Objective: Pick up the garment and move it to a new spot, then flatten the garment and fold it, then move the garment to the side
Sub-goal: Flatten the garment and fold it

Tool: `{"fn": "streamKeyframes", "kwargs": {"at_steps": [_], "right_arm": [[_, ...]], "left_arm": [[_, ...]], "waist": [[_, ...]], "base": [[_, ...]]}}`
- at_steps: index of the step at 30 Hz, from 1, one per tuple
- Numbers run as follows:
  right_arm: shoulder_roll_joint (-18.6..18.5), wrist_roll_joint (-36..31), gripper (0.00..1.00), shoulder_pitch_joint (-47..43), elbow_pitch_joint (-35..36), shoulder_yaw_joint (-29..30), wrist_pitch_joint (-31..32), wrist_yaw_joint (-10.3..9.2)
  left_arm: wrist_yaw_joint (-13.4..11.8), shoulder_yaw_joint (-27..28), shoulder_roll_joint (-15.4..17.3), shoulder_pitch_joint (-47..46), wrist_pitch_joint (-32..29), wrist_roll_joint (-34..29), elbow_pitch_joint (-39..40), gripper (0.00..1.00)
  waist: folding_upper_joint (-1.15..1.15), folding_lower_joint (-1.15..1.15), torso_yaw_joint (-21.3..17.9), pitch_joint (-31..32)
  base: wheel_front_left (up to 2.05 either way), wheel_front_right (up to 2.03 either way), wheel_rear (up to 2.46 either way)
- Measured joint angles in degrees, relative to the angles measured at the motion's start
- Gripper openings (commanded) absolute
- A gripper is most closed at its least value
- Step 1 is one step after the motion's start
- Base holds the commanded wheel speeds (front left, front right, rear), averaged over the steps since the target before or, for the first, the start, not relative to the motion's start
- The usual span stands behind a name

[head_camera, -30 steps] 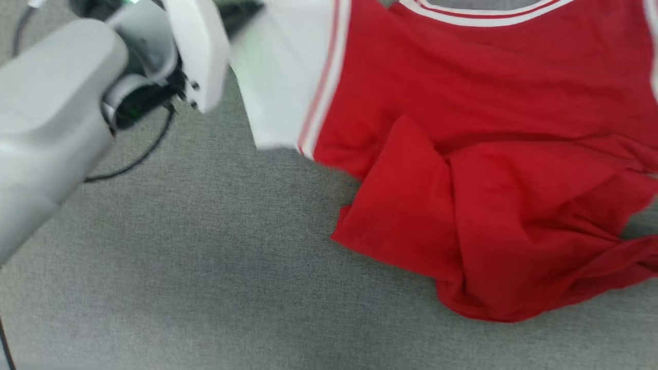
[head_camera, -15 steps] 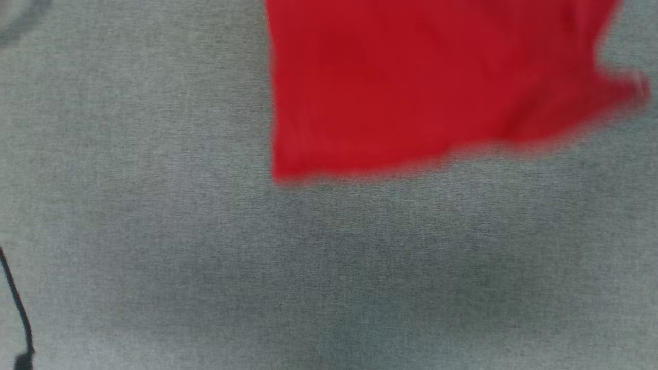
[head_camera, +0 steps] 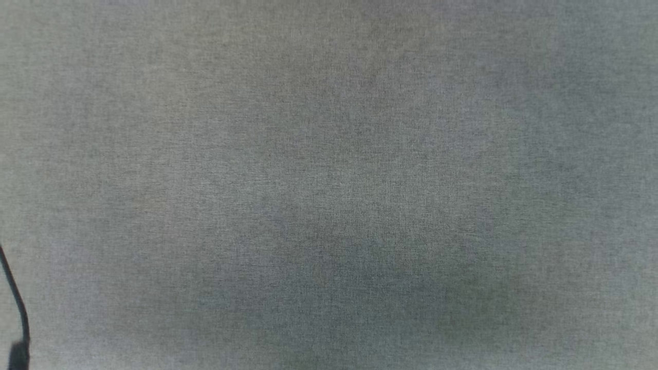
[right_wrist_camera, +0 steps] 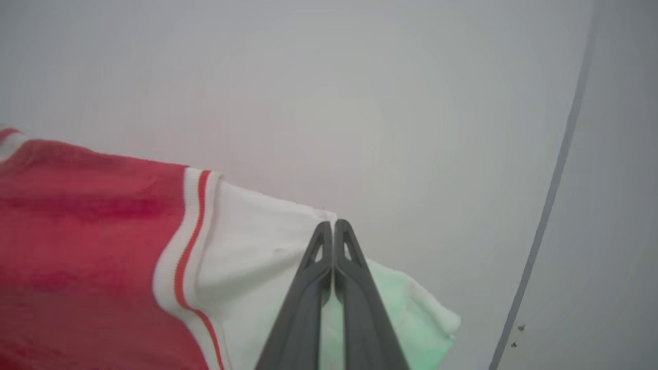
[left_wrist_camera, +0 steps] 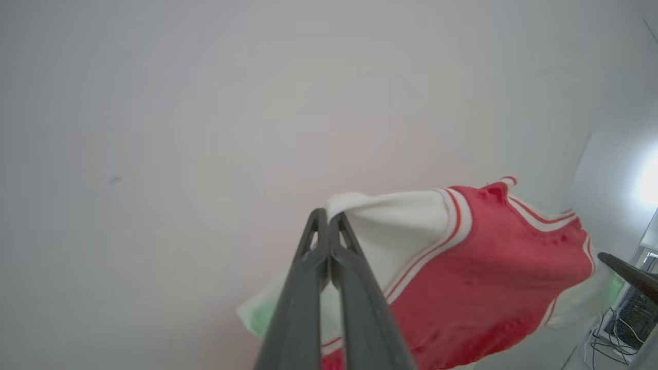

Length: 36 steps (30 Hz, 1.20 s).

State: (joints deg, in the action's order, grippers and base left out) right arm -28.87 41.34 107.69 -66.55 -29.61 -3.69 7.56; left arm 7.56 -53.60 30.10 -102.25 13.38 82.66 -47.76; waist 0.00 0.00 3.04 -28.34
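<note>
The garment [left_wrist_camera: 488,267] is a red knit shirt with white sleeves and red-and-white striped trim, hanging in the air in front of a pale wall. In the left wrist view my left gripper [left_wrist_camera: 327,213] is shut on the edge of one white sleeve [left_wrist_camera: 390,226]. In the right wrist view my right gripper [right_wrist_camera: 334,223] is shut on the edge of the other white sleeve [right_wrist_camera: 257,246], with the red body of the garment [right_wrist_camera: 77,231] stretching away to the left. A dark finger of the other gripper [left_wrist_camera: 627,272] pokes in at the right of the left wrist view.
The head view looks down on a grey cloth surface [head_camera: 329,180] with a black cable [head_camera: 15,303] at its lower left edge. Equipment with cables [left_wrist_camera: 632,313] stands at the far lower right. A grey line [right_wrist_camera: 555,169] runs down the wall.
The garment has risen up and out of the top of the head view, leaving bare grey cloth. The pale left forearm seen a second ago has also left that view.
</note>
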Motion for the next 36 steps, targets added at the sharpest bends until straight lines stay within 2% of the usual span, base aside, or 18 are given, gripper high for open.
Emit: {"fn": "streamKeyframes", "kwargs": {"at_steps": [6, 11, 16, 21, 22, 31, 36], "right_arm": [[-1.4, 3.7, 0.00, -12.9, 4.3, -4.5, 4.0, 0.00], [-5.8, 9.3, 0.00, -26.6, 13.4, -9.3, 8.0, 0.00], [-11.0, 16.5, 0.00, -40.9, 23.9, -11.7, 11.1, 0.00], [-16.2, 21.4, 0.00, -53.6, 33.4, -12.8, 12.3, 0.00], [-16.2, 21.4, 0.00, -53.6, 33.4, -12.8, 12.3, 0.00], [-22.4, 26.5, 0.00, -73.7, 43.4, -12.4, 14.8, 0.00], [-25.0, 28.2, 0.00, -82.7, 48.4, -11.6, 17.2, 0.00]], "left_arm": [[0.0, -1.6, 3.5, 13.4, -0.2, 3.7, 7.8, 0.00], [0.0, -1.5, 6.5, 27.9, 0.9, 7.2, 15.5, 0.00], [0.0, 0.3, 8.1, 42.3, 1.5, 8.9, 21.8, 0.00], [0.0, 6.1, 8.0, 56.2, 1.6, 8.6, 26.8, 0.00], [0.0, 6.1, 8.0, 56.2, 1.6, 8.6, 26.8, 0.00], [0.0, 12.5, 6.3, 79.0, 1.6, 5.3, 33.2, 0.00], [0.0, 15.2, 6.5, 88.2, 1.6, 3.9, 36.7, 0.00]], "waist": [[0.00, 0.00, 0.1, 2.5], [0.00, 0.00, 0.2, 5.2], [0.00, 0.00, 0.3, 8.2], [0.00, 0.00, 0.1, 11.1], [0.00, 0.00, 0.1, 11.1], [0.00, 0.00, -0.4, 15.6], [0.00, 0.00, -0.1, 17.4]], "base": [[0.00, 0.00, 0.00], [0.00, 0.00, 0.00], [0.00, 0.00, 0.00], [0.00, 0.00, 0.00], [0.00, 0.00, 0.00], [0.00, 0.00, 0.00], [0.00, 0.00, 0.00]]}}
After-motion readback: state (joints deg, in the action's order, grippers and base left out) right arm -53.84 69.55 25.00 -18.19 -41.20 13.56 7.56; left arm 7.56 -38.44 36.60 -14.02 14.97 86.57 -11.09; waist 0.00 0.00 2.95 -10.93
